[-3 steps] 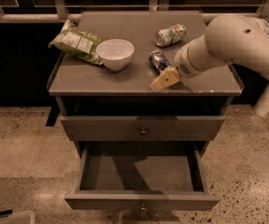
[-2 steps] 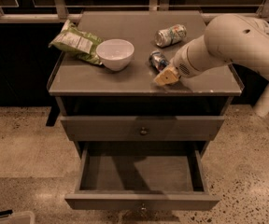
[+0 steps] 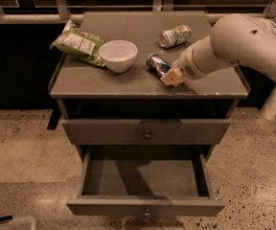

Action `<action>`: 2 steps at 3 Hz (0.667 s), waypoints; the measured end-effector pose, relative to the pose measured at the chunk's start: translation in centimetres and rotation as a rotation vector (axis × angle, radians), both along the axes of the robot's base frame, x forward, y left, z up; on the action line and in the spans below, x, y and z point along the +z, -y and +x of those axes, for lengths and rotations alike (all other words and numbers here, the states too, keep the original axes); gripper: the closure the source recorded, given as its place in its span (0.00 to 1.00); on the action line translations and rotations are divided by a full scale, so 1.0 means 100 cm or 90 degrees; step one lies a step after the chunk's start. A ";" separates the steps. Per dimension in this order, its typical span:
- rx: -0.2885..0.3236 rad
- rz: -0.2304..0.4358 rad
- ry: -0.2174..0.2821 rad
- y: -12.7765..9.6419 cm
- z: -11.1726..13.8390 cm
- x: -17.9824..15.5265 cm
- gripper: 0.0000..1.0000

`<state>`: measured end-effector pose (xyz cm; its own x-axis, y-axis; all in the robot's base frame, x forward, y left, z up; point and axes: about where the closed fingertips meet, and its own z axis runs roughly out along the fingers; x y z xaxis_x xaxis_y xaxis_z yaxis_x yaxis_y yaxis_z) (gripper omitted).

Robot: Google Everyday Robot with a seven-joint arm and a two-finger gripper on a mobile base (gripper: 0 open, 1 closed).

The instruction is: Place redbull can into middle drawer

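The redbull can (image 3: 156,63) lies on its side on the cabinet top (image 3: 128,80), right of centre, blue and silver with its shiny top facing left. My gripper (image 3: 172,75) is low over the top at the can's right end, touching or almost touching it. The white arm (image 3: 234,44) reaches in from the right. The middle drawer (image 3: 145,206) is pulled wide open below, its grey inside bare, with a small round knob on its front. The knobbed front above it (image 3: 146,131) is closed.
A white bowl (image 3: 118,55) and a green snack bag (image 3: 78,44) sit on the left of the cabinet top. A paler dented can (image 3: 174,36) lies at the back right. A railing runs behind the cabinet. Speckled floor surrounds it.
My gripper has nearly closed around the redbull can's right end. The can has shifted slightly left; the bowl and the drawers have not moved.
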<state>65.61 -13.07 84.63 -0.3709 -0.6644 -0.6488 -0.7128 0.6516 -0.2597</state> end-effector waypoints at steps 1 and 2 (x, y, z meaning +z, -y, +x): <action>0.000 0.000 0.000 0.000 0.000 0.000 1.00; 0.009 0.019 0.003 0.001 -0.010 0.006 1.00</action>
